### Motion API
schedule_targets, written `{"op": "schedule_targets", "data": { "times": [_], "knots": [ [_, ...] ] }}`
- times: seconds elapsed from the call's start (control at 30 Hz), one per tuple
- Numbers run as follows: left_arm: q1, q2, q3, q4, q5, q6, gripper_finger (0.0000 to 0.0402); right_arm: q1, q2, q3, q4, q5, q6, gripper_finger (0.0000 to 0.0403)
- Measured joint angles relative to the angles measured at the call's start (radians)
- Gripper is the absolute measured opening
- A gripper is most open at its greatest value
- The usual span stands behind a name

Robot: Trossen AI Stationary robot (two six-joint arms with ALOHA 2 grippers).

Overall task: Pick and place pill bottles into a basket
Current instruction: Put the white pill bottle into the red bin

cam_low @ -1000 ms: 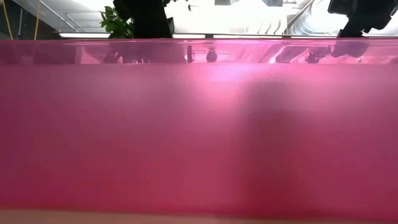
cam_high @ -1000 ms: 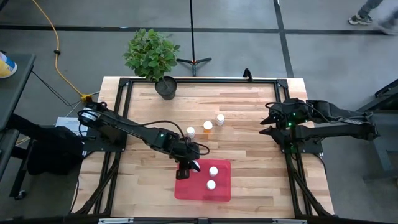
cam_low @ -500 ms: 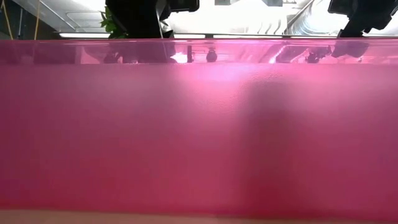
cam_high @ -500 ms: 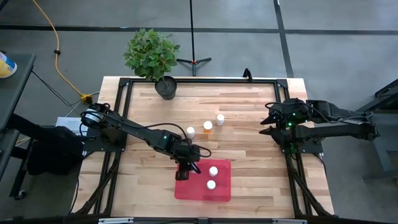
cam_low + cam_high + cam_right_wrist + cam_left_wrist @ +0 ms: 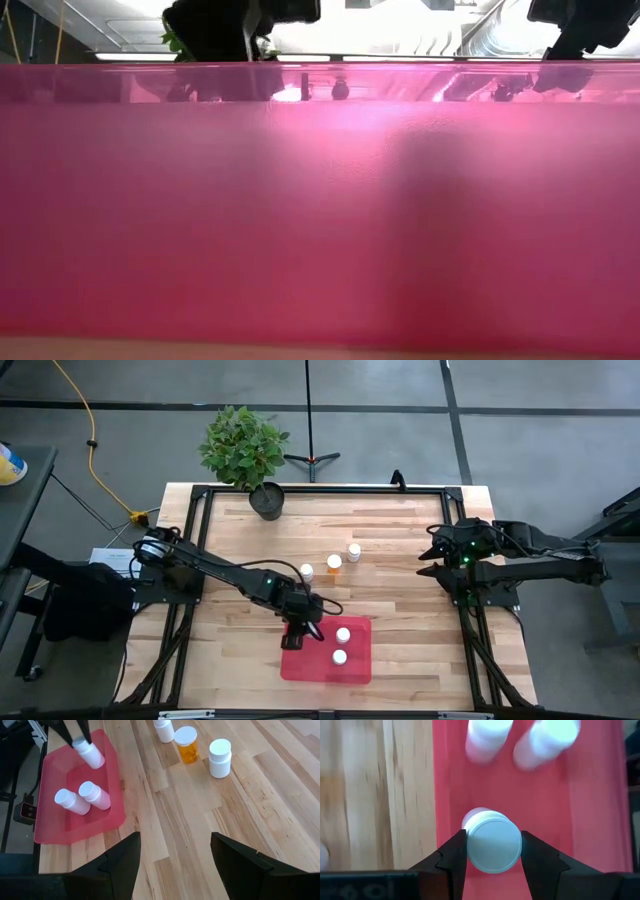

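The red tray (image 5: 352,665) lies on the table's near middle, and its wall fills the low view (image 5: 320,200). Two white bottles (image 5: 343,634) (image 5: 339,657) lie in it. My left gripper (image 5: 301,632) hangs over the tray's left part, shut on a third white bottle (image 5: 492,845). This bottle also shows in the right wrist view (image 5: 90,753). Two white bottles (image 5: 307,572) (image 5: 354,551) and an amber bottle (image 5: 334,563) stand on the wood beyond the tray. My right gripper (image 5: 175,870) is open and empty at the table's right edge (image 5: 432,558). My left gripper pinches the white bottle at its capped top end (image 5: 470,852) between its two fingers, one on each side. The fingers (image 5: 80,730) come from above, pointing down. The bottle hangs tilted below them over the tray floor. Whether its lower end (image 5: 99,762) touches the tray, I cannot tell.
A potted plant (image 5: 245,450) stands at the table's far left corner. Black frame rails run along the table's edges (image 5: 190,560). Bare wood lies between the tray and my right arm (image 5: 410,620).
My left gripper has sunk a little over the tray's left part with the white bottle, and has stayed shut on it.
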Motion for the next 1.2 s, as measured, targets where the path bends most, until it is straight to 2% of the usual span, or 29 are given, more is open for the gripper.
{"op": "schedule_targets", "data": {
  "times": [0.2,0.27,0.4,0.47,0.53,0.6,0.67,0.77,0.83,0.9,0.97,1.2],
  "knots": [
    [0.021,0.033,0.061,-0.052,-0.007,0.049,0.0188,0.0,0.0,0.0,0.0,0.0,0.0,0.0232],
    [0.028,0.047,0.073,-0.135,-0.001,0.053,0.0188,0.0,0.0,0.0,0.0,0.0,0.002,0.0232],
    [0.026,0.075,0.101,-0.18,0.006,0.097,0.0188,0.0,0.0,0.0,0.0,0.0,0.005,0.0232],
    [0.025,0.095,0.126,-0.145,0.009,0.099,0.0188,0.0,0.0,0.0,0.0,-0.001,0.005,0.0232],
    [0.025,0.1,0.141,-0.183,0.01,0.105,0.0188,0.0,0.0,0.0,0.0,-0.002,0.006,0.0232],
    [0.025,0.117,0.175,-0.132,0.014,0.107,0.0188,0.0,0.0,0.0,0.0,-0.002,0.005,0.0232],
    [0.026,0.122,0.185,-0.183,0.014,0.116,0.0188,0.0,0.0,0.0,0.0,-0.002,0.003,0.0232],
    [0.025,0.144,0.211,-0.126,0.024,0.12,0.0188,0.0,0.0,0.0,0.001,-0.002,0.0,0.0232],
    [0.025,0.143,0.213,-0.164,0.031,0.12,0.0188,0.0,0.0,0.0,0.0,0.0,0.0,0.0232],
    [0.025,0.154,0.22,-0.112,0.036,0.121,0.0188,0.0,0.0,0.0,0.0,0.0,-0.002,0.0232],
    [0.025,0.154,0.215,-0.157,0.036,0.123,0.0188,0.0,0.0,0.0,-0.001,0.0,-0.002,0.0232],
    [0.025,0.173,0.217,-0.115,0.044,0.123,0.0188,0.0,0.0,0.0,-0.001,0.0,-0.005,0.0232]
  ]
}}
